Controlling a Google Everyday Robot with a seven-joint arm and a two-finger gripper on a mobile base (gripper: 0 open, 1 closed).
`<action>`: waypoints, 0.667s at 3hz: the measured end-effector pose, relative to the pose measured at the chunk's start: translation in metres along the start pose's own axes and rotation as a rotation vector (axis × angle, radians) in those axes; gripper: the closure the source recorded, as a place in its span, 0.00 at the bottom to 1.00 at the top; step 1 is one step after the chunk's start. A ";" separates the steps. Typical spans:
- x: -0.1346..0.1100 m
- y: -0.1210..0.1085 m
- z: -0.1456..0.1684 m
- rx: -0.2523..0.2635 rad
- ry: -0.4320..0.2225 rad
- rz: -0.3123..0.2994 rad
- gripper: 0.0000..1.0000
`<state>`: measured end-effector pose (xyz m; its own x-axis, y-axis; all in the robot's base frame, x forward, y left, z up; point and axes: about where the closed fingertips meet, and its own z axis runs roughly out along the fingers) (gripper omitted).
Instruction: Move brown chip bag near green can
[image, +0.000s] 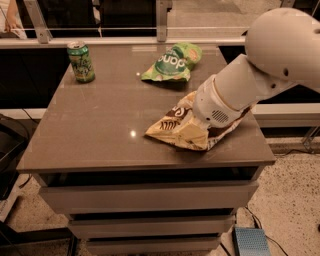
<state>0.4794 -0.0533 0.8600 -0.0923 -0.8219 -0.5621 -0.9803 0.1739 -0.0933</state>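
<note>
on brown chip bag (172, 131), jaws; green bag (170, 64) behind

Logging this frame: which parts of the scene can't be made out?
- Tool: camera view, down at the brown chip bag, mostly hidden behind the white wrist.
- Brown chip bag: right part covered by the wrist; its lettering is too blurred to read.
- Green can: label text too small to read.
- Arm: cut off by the right edge.

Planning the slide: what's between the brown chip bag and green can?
Only bare tabletop, in the camera view; the green chip bag sits behind that line. End effector is at the brown chip bag.
</note>
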 end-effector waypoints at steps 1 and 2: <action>0.000 0.000 0.000 0.000 0.000 0.000 1.00; -0.034 -0.022 -0.012 0.034 -0.043 -0.097 1.00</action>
<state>0.5020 -0.0355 0.8910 0.0107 -0.8119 -0.5836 -0.9778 0.1136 -0.1759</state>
